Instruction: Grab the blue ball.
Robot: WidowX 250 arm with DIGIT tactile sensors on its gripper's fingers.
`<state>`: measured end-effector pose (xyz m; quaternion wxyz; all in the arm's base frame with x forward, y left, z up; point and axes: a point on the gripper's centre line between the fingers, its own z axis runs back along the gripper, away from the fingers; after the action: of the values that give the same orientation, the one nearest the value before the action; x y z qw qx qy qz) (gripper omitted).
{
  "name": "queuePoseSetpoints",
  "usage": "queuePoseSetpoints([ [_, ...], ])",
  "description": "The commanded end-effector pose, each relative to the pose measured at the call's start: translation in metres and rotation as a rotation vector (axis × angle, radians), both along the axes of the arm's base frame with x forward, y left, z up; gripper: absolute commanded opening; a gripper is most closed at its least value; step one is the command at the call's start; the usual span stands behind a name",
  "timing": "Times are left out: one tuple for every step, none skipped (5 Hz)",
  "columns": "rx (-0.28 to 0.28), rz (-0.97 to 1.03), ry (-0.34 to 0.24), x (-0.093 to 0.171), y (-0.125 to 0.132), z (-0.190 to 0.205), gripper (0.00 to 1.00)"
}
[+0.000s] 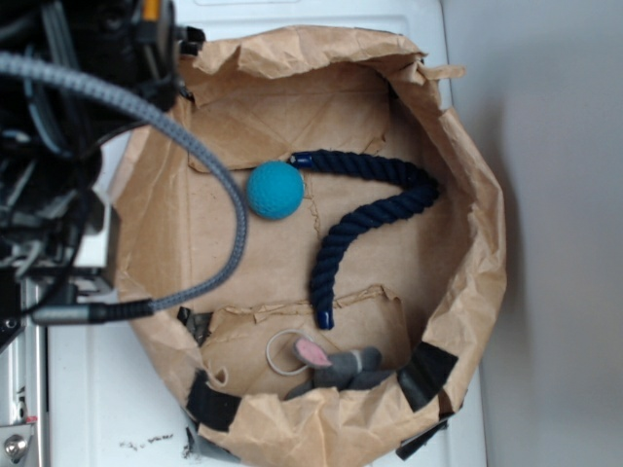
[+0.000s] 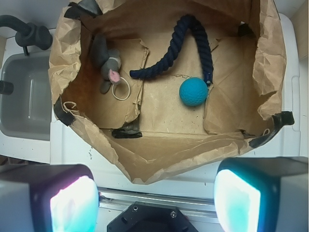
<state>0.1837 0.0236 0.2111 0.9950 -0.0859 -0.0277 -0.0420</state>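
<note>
The blue ball is a small teal ball lying on the brown paper floor of a paper-lined bin, touching the end of a dark navy rope. My gripper is open, its two glowing pads far apart with nothing between them. It hovers high above the bin's near edge, well short of the ball. In the exterior view only the arm's body and cable show at the left; the fingers are hidden there.
A grey toy mouse with a pale ring lies in a corner of the bin. The crumpled paper walls stand tall all round. A grey sink sits beside the bin on the white surface.
</note>
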Motion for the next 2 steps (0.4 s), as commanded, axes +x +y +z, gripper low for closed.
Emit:
queuePoseSetpoints([
  [0.045,-0.072,-0.085,0.059,0.015,-0.032,1.00],
  [0.019,-0.110,-0.105,0.075,0.015,-0.049,1.00],
])
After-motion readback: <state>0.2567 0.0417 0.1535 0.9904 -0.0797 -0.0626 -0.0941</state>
